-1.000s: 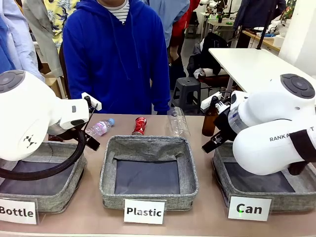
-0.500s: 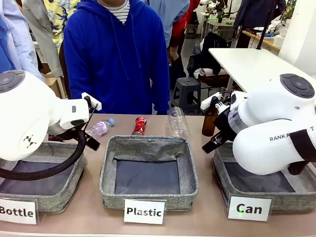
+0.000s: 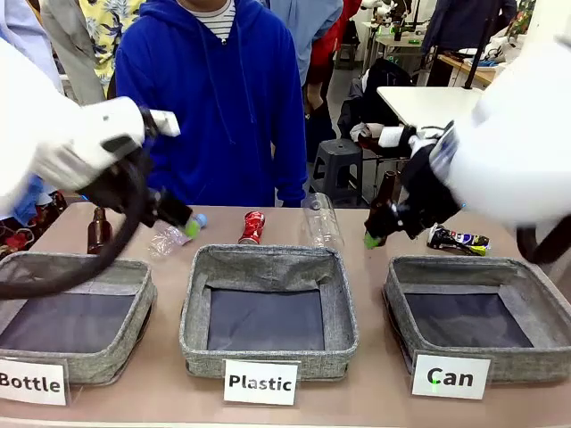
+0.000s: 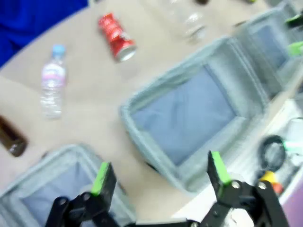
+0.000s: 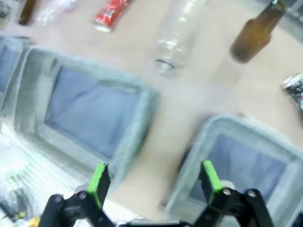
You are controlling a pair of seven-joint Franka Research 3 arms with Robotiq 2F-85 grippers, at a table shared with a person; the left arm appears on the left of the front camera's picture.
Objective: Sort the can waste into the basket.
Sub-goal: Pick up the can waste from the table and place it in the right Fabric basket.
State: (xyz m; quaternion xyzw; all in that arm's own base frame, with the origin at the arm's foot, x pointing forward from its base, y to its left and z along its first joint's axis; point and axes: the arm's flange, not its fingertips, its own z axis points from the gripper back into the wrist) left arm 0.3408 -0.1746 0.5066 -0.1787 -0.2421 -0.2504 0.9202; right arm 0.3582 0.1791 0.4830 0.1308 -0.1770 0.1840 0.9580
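A crushed red can (image 3: 252,226) lies at the far side of the table, behind the middle basket. A dark crushed can (image 3: 458,239) with a yellow-green end lies behind the grey basket (image 3: 482,267) labelled "Can" at the right. My right gripper (image 3: 379,234) hangs open above the table between the middle basket and the "Can" basket, holding nothing. My left gripper (image 3: 183,221) hangs open by the baskets, also holding nothing. In the right wrist view my open gripper (image 5: 154,176) is over the basket (image 5: 222,125) corner, with the dark can (image 5: 296,87) and the red can (image 5: 110,12) farther off. The left wrist view shows the red can (image 4: 116,37) beyond the open gripper (image 4: 159,169).
Baskets marked "Plastic" (image 3: 268,259) and "Bottle" (image 3: 80,267) stand in the middle and at the left. Brown bottles (image 3: 98,230) (image 3: 384,201), a large clear bottle (image 3: 321,220) and a small clear bottle (image 3: 171,237) lie along the far edge. A person in a blue hoodie (image 3: 214,98) stands behind.
Both arms have risen and drawn back, so the grippers now hang above the near half of the table. The dark can behind the "Can" basket has come into sight.
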